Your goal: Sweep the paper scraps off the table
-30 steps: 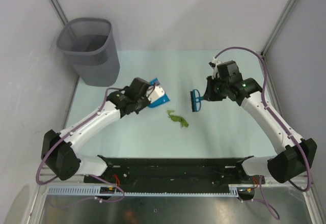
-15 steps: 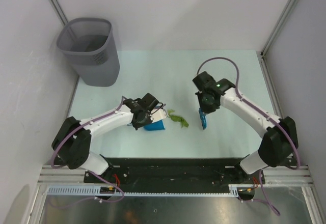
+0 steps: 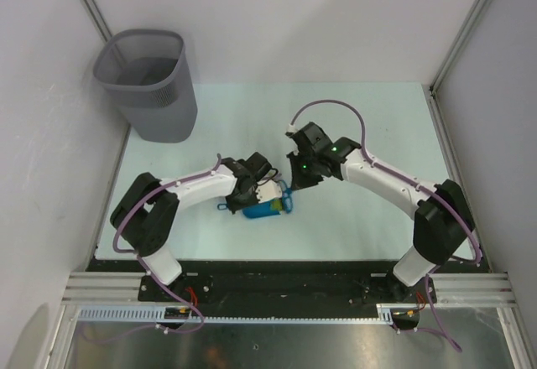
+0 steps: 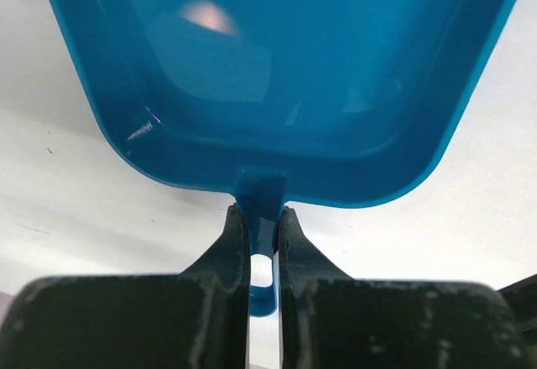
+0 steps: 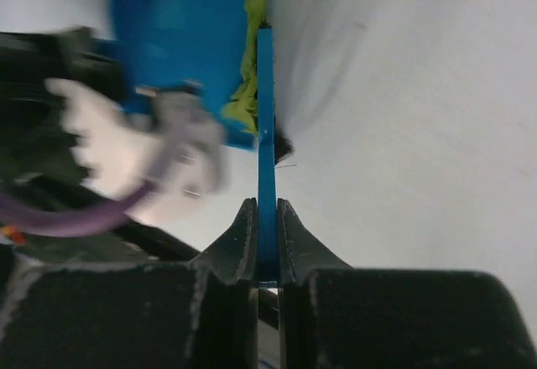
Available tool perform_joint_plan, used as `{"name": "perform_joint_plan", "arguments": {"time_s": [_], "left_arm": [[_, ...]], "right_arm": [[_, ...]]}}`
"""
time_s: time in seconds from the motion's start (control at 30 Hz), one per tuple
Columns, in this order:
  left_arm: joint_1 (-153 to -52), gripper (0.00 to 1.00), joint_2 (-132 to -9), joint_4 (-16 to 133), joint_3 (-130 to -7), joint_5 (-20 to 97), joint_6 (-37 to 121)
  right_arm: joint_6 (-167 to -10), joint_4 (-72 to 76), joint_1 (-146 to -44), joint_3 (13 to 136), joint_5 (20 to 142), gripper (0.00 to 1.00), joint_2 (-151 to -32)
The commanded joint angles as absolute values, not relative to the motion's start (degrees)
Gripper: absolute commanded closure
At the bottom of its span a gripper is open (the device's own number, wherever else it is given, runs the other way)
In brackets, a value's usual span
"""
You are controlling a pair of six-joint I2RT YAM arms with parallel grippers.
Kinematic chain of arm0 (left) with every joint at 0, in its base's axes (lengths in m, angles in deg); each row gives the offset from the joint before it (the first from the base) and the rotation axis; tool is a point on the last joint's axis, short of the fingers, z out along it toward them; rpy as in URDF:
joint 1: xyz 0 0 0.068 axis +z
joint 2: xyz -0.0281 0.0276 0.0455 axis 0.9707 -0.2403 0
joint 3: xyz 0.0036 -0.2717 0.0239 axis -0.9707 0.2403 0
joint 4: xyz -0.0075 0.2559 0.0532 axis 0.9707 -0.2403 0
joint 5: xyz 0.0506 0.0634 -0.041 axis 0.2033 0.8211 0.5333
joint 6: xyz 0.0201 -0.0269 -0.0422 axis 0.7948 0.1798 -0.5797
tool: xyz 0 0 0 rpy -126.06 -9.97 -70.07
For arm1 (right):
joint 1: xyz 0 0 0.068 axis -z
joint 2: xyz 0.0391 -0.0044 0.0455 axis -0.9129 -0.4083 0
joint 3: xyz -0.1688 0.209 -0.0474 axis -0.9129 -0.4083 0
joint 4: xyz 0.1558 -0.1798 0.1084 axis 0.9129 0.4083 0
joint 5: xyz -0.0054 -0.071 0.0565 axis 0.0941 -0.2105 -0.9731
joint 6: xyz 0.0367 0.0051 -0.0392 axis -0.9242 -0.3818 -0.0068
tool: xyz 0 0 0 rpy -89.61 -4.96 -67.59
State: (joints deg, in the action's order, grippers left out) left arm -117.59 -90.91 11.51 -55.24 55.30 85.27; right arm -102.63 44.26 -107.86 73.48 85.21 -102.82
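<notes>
At dustpan mouth, brush meets apparently paper scraps

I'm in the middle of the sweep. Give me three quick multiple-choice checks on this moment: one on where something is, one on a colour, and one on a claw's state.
1. Where are the paper scraps?
A) heaped in the back corner of the pan
B) bunched against the brush at the mouth of the dustpan
C) behind the brush, on the side away from the dustpan

2. What colour is the dustpan?
A) grey
B) red
C) blue

3. The left claw is:
A) shut on the dustpan's handle
B) wide open, holding nothing
C) shut on the brush

Answers:
1 B: the right wrist view shows the green bits pressed between the brush and the dustpan's edge.
2 C: the dustpan is blue in every view.
3 A: the left wrist view shows the claw's fingers pinching the blue handle.
</notes>
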Motion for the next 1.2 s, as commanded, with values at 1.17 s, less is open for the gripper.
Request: {"name": "perform_joint_plan", "arguments": {"time_s": [1.17], "left_arm": [[-94.6,1.0,-75.5,10.4,-77.3,43.3,73.3]], "right_arm": [[-97.9,46.8,-101.2,75.5,90.7,1.0,-88.2]]}}
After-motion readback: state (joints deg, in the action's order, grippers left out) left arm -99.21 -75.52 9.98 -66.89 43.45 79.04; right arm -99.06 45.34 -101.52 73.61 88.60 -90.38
